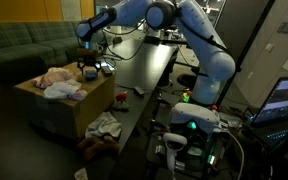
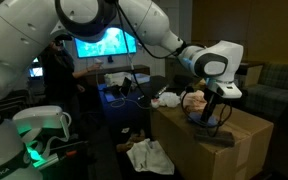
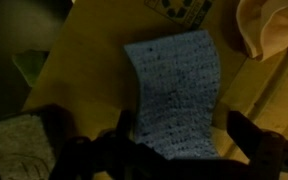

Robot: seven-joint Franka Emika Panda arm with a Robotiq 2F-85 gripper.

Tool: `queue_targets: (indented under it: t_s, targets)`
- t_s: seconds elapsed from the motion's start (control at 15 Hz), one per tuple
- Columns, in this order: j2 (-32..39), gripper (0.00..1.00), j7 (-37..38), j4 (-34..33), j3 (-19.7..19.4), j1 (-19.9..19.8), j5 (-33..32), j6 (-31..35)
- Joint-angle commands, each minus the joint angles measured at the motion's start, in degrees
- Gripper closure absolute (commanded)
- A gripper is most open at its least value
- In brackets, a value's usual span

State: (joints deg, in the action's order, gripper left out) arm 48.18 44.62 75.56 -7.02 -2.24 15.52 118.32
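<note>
**End effector (image 3: 166,148) poised, jaws apart, over the blue cloth (image 3: 174,92)**

Dark fingers (image 3: 72,150) filled the near edge of the wrist view, and we saw them spread wide with nothing between them. Directly beneath lay the blue cloth, flat on top of a cardboard box (image 1: 79,105) and untouched as far as we could tell. We judged the work barely begun: the end effector hung over the cloth, but no grip was taken and nothing was lifted. Pale garments (image 1: 59,85) were heaped on the left part of the box, near the cloth. The room around it was dim, with a green sofa (image 1: 19,50) at far left. To the right stood a dark worktop (image 1: 149,70). A lit monitor (image 2: 106,45) glowed farther off, and another rag (image 2: 149,155) lay on the worktop.
</note>
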Motion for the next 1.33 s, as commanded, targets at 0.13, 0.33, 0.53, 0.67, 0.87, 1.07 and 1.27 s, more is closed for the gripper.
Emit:
queue_targets:
  t_s: [0.13, 0.33, 0.53, 0.67, 0.87, 1.07, 1.27]
  targets:
    - [1.5, 0.0, 1.3, -4.0, -0.1, -0.1, -2.1, -2.7]
    - [0.9, 0.0, 1.1, -3.8, -0.2, 0.2, -3.0, -3.5]
    - [0.3, 0.01, 0.8, -3.3, -0.1, 0.2, -3.6, -4.2]
    - [-0.3, 0.01, 0.4, -2.5, -0.1, 0.3, -4.1, -4.1]
    - [-1.1, 0.03, -0.2, -1.3, 0.1, 0.6, -4.6, -3.7]
    - [-1.6, 0.11, -0.6, -0.4, 0.1, 1.0, -5.3, -3.3]
    - [-1.6, 0.09, -1.0, 0.0, 0.2, 1.5, -5.7, -3.3]
